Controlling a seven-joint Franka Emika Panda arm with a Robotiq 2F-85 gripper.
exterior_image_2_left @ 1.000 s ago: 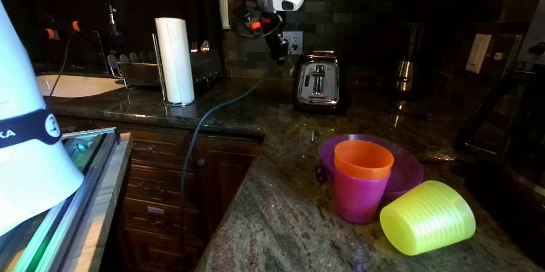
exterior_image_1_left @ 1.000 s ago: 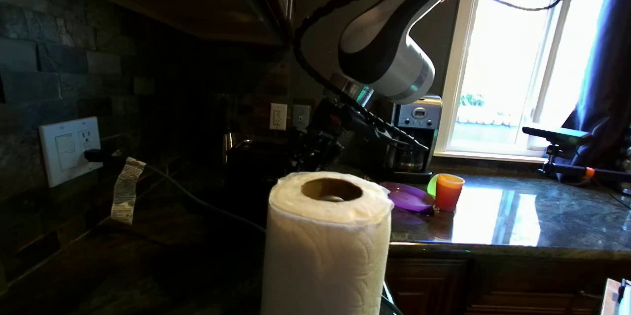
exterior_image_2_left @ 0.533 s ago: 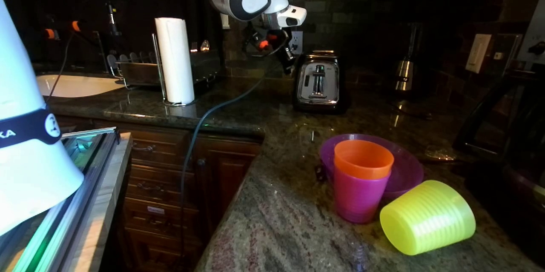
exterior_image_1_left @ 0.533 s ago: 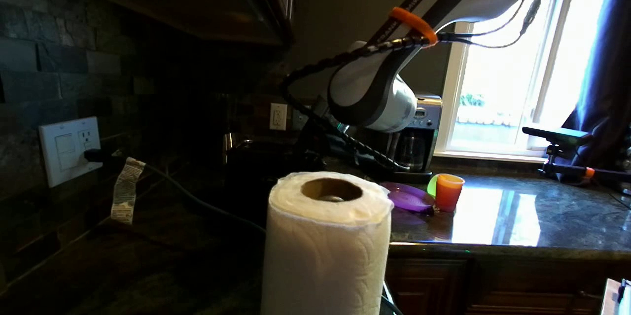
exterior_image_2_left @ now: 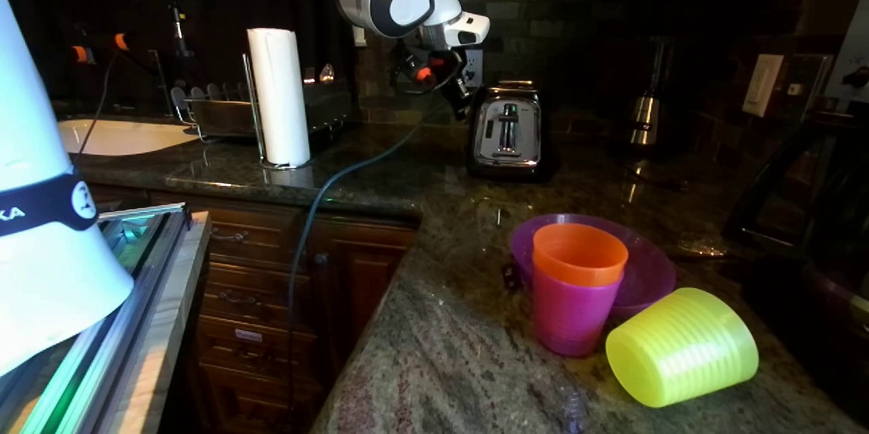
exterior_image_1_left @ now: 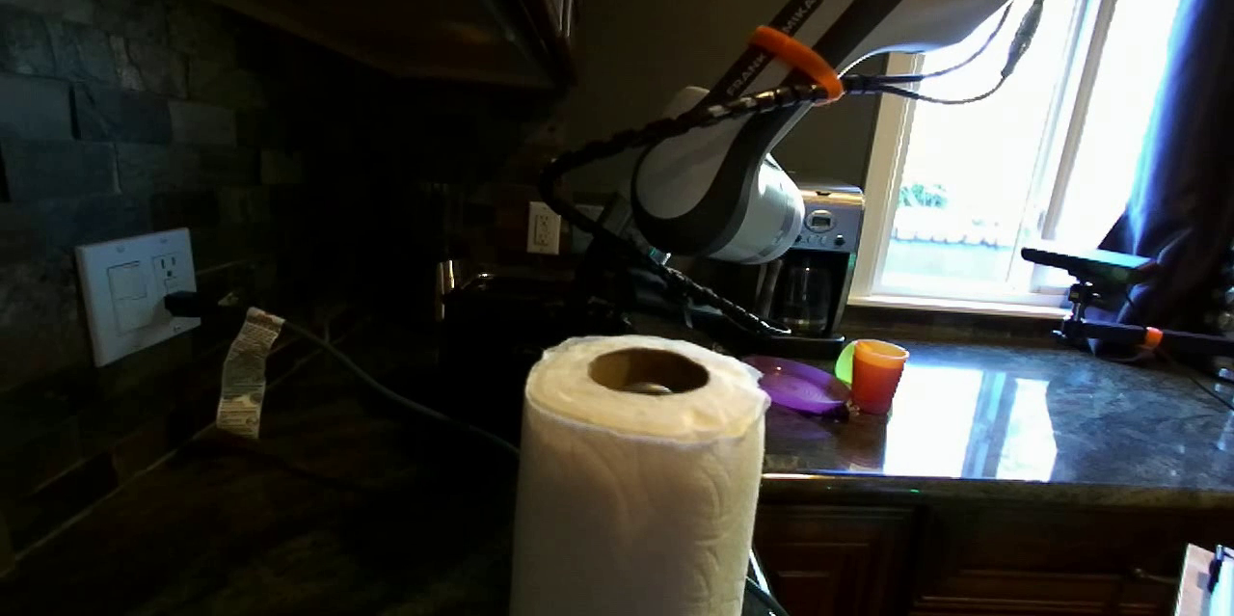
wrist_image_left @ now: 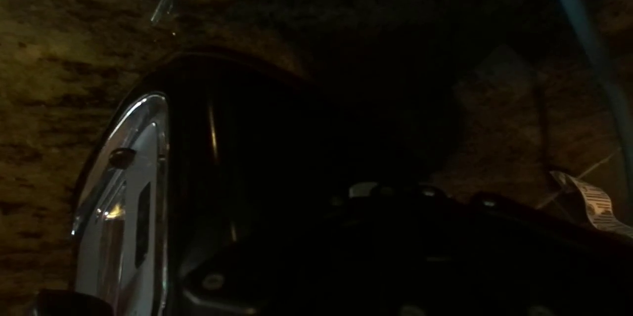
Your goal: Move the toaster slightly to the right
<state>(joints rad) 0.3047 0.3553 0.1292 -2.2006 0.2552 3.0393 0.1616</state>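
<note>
The toaster (exterior_image_2_left: pixel 507 132) is dark and boxy with a shiny chrome front, and stands upright on the counter in an exterior view. In an exterior view only its dark body and glinting edges (exterior_image_1_left: pixel 492 286) show, behind the paper towel roll. In the wrist view the toaster (wrist_image_left: pixel 207 158) fills the left middle, its chrome front facing left. My gripper (exterior_image_2_left: pixel 462 111) points down beside the toaster's upper left side. In the wrist view the gripper (wrist_image_left: pixel 393 191) is very dark; its fingers look together with nothing seen between them. Whether the fingertips touch the toaster cannot be told.
A paper towel roll (exterior_image_2_left: pixel 280 98) stands left of the toaster. A blue-grey cable (exterior_image_2_left: pixel 346 172) runs across the counter. A purple plate (exterior_image_2_left: pixel 652 278), stacked orange and pink cups (exterior_image_2_left: pixel 577 305) and a yellow-green cup (exterior_image_2_left: pixel 682 349) lie in front. The coffee maker (exterior_image_1_left: pixel 819 259) stands near the window.
The arm has come down, and the gripper has moved down and to the right, close beside the toaster. The motion is small in the last half second. The toaster has not visibly moved.
</note>
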